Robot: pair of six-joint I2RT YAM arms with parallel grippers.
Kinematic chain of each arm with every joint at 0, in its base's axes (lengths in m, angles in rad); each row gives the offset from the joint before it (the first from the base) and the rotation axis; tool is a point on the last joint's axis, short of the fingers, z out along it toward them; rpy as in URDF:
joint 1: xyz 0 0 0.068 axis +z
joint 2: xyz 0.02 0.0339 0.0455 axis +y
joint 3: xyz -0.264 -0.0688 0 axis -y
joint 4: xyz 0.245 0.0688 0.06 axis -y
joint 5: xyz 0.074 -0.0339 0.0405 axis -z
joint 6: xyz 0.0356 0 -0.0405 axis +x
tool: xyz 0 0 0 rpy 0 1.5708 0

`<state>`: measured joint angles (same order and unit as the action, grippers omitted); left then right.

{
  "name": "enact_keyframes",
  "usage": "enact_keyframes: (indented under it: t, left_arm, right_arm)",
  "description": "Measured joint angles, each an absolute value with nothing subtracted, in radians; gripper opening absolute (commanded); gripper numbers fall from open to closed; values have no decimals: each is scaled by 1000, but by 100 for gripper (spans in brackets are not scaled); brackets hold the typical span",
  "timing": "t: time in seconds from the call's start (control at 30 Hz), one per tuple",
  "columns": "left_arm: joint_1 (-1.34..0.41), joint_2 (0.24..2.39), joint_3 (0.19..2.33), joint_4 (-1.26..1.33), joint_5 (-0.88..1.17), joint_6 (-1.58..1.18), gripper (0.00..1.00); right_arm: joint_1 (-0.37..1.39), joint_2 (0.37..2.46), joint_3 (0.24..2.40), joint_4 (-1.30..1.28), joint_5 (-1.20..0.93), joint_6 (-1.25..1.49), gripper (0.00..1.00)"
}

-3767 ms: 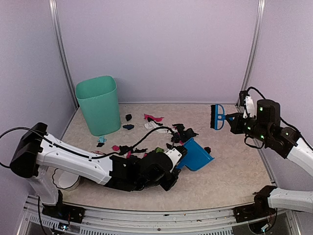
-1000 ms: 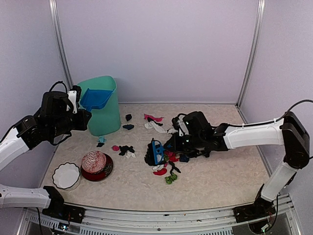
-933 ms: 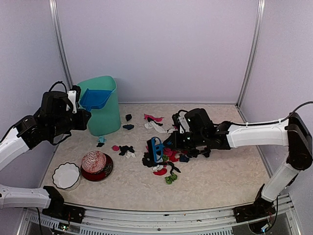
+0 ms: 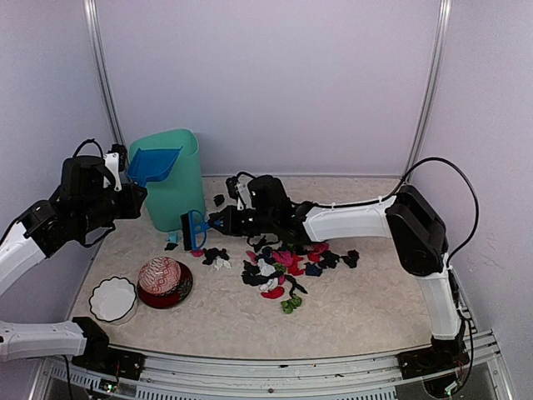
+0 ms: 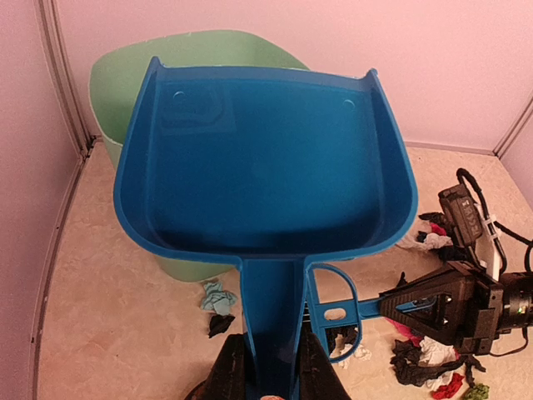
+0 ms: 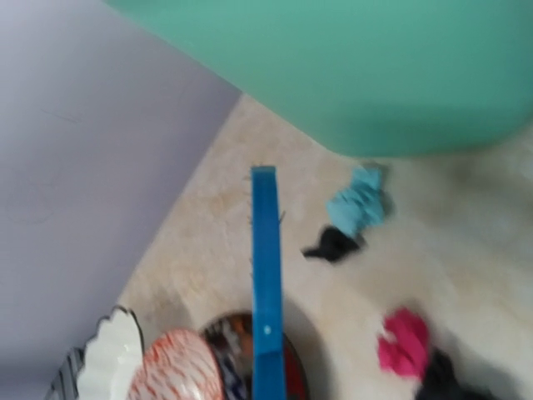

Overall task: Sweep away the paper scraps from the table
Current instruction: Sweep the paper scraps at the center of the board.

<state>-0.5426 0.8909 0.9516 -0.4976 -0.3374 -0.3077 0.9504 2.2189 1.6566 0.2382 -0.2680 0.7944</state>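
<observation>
Lilac walls (image 4: 266, 83) close in a beige, marble-veined counter (image 4: 375, 308) with a metal rail along its near edge.

Reaching in from the right, the right arm (image 4: 350, 221) stretches across the middle of the counter and lies over part of the litter, so some bits beneath it are hidden. The left arm (image 4: 75, 204) is raised at the left wall, its lower length cut off by the edge of the overhead view.

A green bin (image 4: 175, 200) stands at the back left. From above I cannot see inside it, and in the left wrist view a blue dustpan (image 5: 266, 167) covers most of its mouth. The left jaws are clenched on the pan's handle, holding the pan up at the bin's rim.

A red patterned bowl (image 4: 164, 277) and a white fluted dish (image 4: 112, 298) sit at the front left.

The right jaws are clamped on the handle of a small blue hand brush (image 4: 193, 231), which is low near the foot of the bin. The right wrist view is blurred and shows the brush only edge-on, with its own jaws out of frame.

The paper scraps (image 4: 279, 265) lie heaped mid-counter, mostly black with pink, red and green. A teal scrap (image 6: 358, 204) and a black scrap (image 6: 333, 243) lie by the bin's base.
</observation>
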Motion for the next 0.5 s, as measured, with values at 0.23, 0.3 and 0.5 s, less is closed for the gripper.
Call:
enact_keyframes:
  t: [0.23,0.3,0.5]
  left_arm:
    - [-539,884,950,-493,-338,-308,0]
    - [-539,881,950,-493,-338,-308,0]
    - [-535,873,949,-493,-339,-308,0]
  right_arm:
    - [953,2373,1840,299,-283,863,0]
    - [953,2430,1913,304,-290,886,0]
    - [953,2555,2057,305,-313,945,0]
